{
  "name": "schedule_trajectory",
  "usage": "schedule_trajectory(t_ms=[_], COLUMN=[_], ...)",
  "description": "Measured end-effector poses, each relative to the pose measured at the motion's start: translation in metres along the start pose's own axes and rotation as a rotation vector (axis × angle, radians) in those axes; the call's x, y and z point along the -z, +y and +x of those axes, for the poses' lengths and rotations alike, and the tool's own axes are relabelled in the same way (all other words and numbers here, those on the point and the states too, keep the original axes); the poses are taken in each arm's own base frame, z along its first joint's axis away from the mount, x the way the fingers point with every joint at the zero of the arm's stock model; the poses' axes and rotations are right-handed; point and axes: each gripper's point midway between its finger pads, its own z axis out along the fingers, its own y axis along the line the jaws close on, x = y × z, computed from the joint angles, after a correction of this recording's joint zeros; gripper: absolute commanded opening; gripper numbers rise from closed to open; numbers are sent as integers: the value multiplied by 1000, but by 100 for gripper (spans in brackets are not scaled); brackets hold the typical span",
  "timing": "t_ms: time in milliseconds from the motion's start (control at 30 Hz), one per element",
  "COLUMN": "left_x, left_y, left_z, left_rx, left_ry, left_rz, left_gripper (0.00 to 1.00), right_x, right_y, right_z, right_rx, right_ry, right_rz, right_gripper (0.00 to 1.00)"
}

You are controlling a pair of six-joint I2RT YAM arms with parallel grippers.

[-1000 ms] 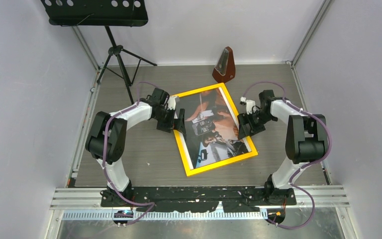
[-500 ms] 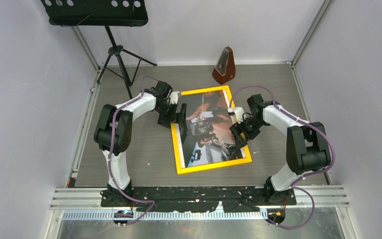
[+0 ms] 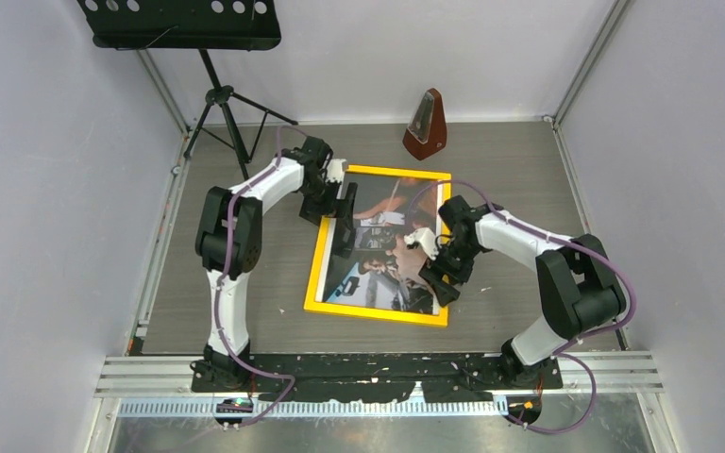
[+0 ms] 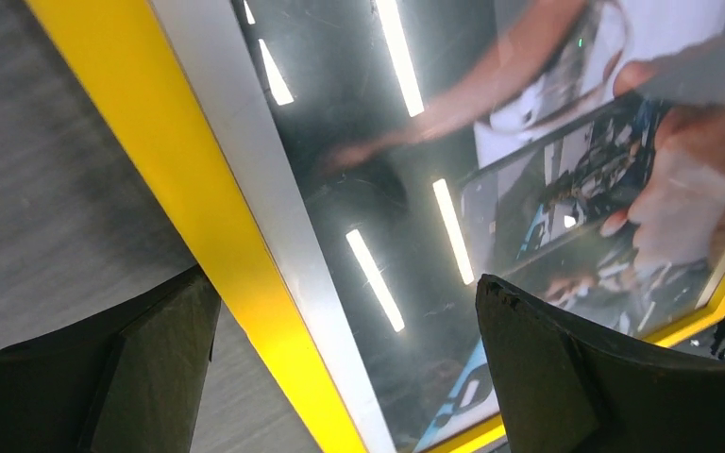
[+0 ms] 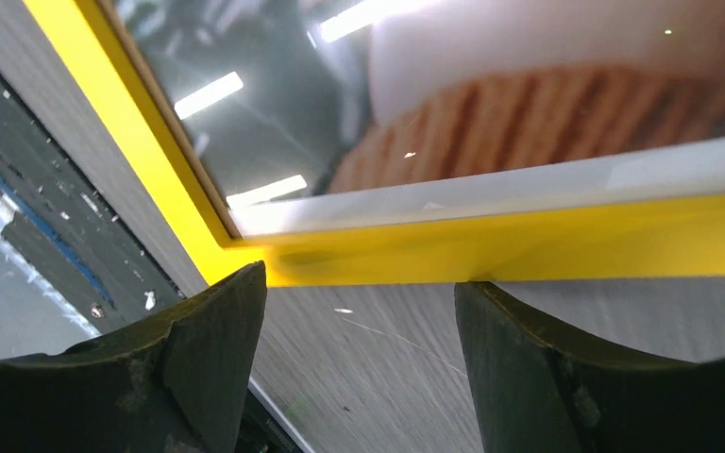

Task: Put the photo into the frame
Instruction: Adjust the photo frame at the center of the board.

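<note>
Flat near the middle of the tabletop [image 3: 529, 160], slightly askew to its edges: frame [image 3: 318, 266] of yellow strips, with photo [image 3: 384, 247] lying inside it. Thin white border of the print tight along the left strip in the left wrist view; lamp glare streaked across the glossy surface.

Left gripper [image 3: 344, 219] over the frame's left side, toward the far-left corner of the tabletop. Spread wide, one finger out over bare grey wood, the other over the print, yellow strip and white border running between them. Contact with either: cannot tell.

Right gripper [image 3: 437, 280] at the frame's right side, toward the near edge of the tabletop. Also spread wide, with the yellow strip and one frame corner just past the fingertips in the right wrist view, grey tabletop beneath. Nothing gripped by either one.

Near the far edge, well apart from the frame: brown metronome [image 3: 425, 123]. In the far-left corner: black music stand [image 3: 219, 94].
</note>
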Motion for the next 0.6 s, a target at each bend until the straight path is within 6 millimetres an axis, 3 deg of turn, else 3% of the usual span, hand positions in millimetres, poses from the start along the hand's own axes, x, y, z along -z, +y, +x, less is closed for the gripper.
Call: schedule_trajectory(t_ms=[333,600], left_x=[-3,-9], left_y=[0,-9], left_z=[-32,-49], left_rx=[-89,-167], left_ry=[-38,-60], left_rz=[-11,-15], left_gripper=[100,100], right_x=[-24,-34], right_y=[57,83], right_z=[1,-6], right_rx=[214,333], right_ry=[64,97], right_rz=[-96,-99], right_gripper=[78,78])
